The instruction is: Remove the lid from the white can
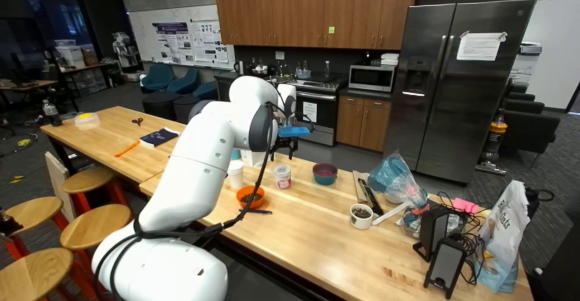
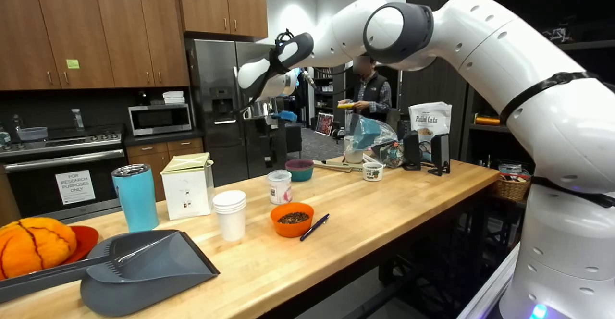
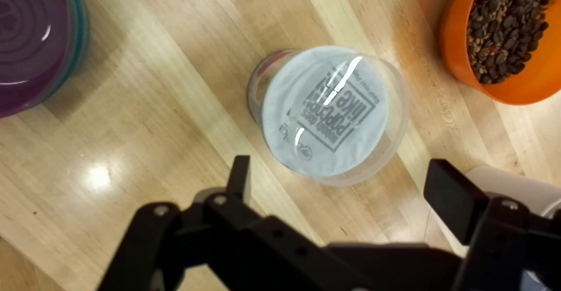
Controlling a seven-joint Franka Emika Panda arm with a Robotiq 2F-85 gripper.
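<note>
In an exterior view, the white round can (image 2: 280,193) stands upright on the wooden counter (image 2: 362,206), near the orange plastic bowl (image 2: 291,229). In an exterior view, your jaws hang higher than this bowl, not touching the can's clear plastic lid (image 1: 282,169). In the wrist view, the lid is on, and the jaws stand wide apart, holding nothing. You should, I think, centre over it, descend straight, and pinch only the rim.

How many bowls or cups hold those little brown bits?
2 visible: the orange bowl near the lidded white can, and the small white cup near the see-through bag. More may be hidden.
</note>
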